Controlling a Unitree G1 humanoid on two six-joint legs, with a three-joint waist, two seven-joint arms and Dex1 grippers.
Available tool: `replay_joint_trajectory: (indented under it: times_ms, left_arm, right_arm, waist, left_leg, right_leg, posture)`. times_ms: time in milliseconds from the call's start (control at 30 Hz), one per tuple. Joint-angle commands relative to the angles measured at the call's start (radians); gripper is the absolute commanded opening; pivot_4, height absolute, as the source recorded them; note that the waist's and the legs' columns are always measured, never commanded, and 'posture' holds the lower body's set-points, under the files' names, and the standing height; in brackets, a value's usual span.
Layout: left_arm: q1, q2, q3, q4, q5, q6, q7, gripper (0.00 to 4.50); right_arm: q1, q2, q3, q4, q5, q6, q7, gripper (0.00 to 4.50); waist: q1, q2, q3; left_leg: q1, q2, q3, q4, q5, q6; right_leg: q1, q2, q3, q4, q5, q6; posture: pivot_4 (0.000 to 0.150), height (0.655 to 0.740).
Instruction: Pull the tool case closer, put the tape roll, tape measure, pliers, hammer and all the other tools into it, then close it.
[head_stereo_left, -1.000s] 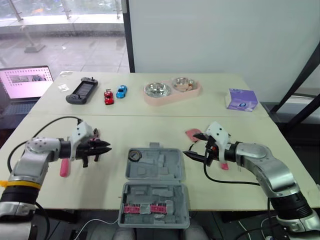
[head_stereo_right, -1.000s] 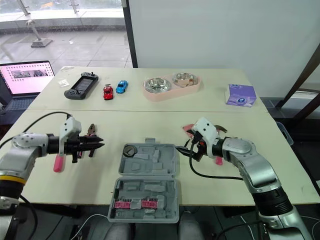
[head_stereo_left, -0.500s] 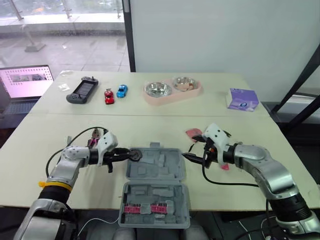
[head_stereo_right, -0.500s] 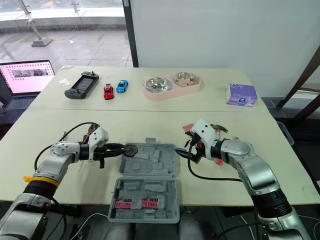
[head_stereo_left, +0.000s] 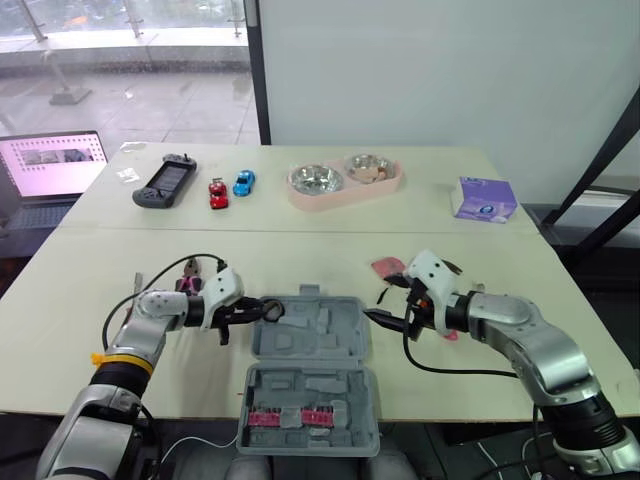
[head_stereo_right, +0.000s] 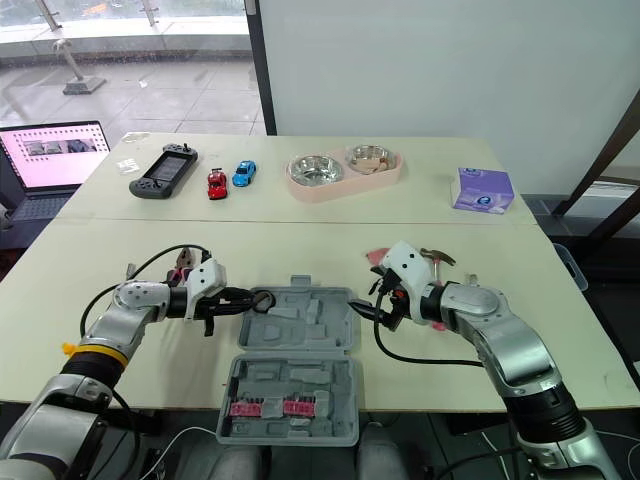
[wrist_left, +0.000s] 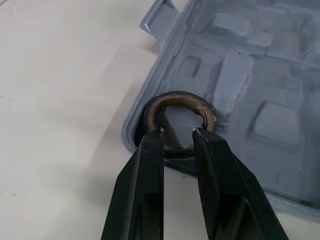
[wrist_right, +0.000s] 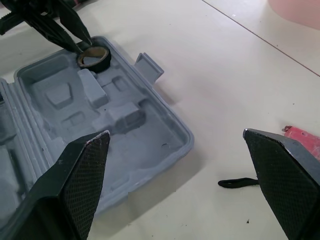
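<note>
Tape roll (wrist_left: 176, 97) lies in the tool case (wrist_left: 280, 92) corner, at the left tool's (wrist_left: 177, 131) slightly spread tips.

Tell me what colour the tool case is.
The tool case is grey; right wrist view shows it best.

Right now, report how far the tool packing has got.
Done: the case sits open near the robot, tape roll in its corner pocket. In hand: the left hand, slightly open, is at the roll; the right hand hangs open beside the case. Left: pliers and a pink tool lie on the table; the case needs closing.
</note>
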Motion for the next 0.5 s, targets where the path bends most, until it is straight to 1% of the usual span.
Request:
replay_joint_trajectory:
  times_ms: [33, 233, 400, 500]
  left_arm:
    - [-0.003, 0.039, 0.002, -0.040, 0.001, 0.065, -0.032, 0.96]
    - [-0.048, 0.048, 0.024, -0.094, -0.032, 0.130, -0.049, 0.96]
    - [-0.058, 0.015, 0.045, -0.134, -0.092, 0.180, -0.073, 0.96]
    - [-0.053, -0.007, 0.033, -0.127, -0.089, 0.178, -0.067, 0.96]
  right_arm:
    - [-0.017, 0.008, -0.020, -0.034, 0.013, -0.007, -0.003, 4.50]
    - [-0.022, 0.013, -0.014, -0.025, 0.009, -0.013, -0.006, 4.50]
    - [-0.020, 0.018, -0.014, -0.022, 0.005, -0.018, -0.008, 4.50]
    - [-0.016, 0.019, -0.014, -0.021, 0.003, -0.021, -0.009, 4.50]
  waist:
    - [0.000, 0.000, 0.000]
    - [0.004, -0.001, 0.000]
    - [0.006, -0.001, 0.000]
    - [0.006, -0.001, 0.000]
  left_leg:
    - [0.000, 0.000, 0.000, 0.000, 0.000, 0.000]
    - [-0.001, 0.000, 0.000, 0.000, 0.000, 0.000]
    - [-0.001, 0.000, 0.000, 0.000, 0.000, 0.000]
    - [-0.001, 0.000, 0.000, 0.000, 0.000, 0.000]
  right_leg:
    - [0.000, 0.000, 0.000, 0.000, 0.000, 0.000]
    - [0.000, 0.000, 0.000, 0.000, 0.000, 0.000]
    - [0.000, 0.000, 0.000, 0.000, 0.000, 0.000]
    - [-0.001, 0.000, 0.000, 0.000, 0.000, 0.000]
  posture:
    - [0.150, 0.7387]
    - [0.150, 0.7387]
    - [0.150, 0.7387]
    - [0.150, 0.7387]
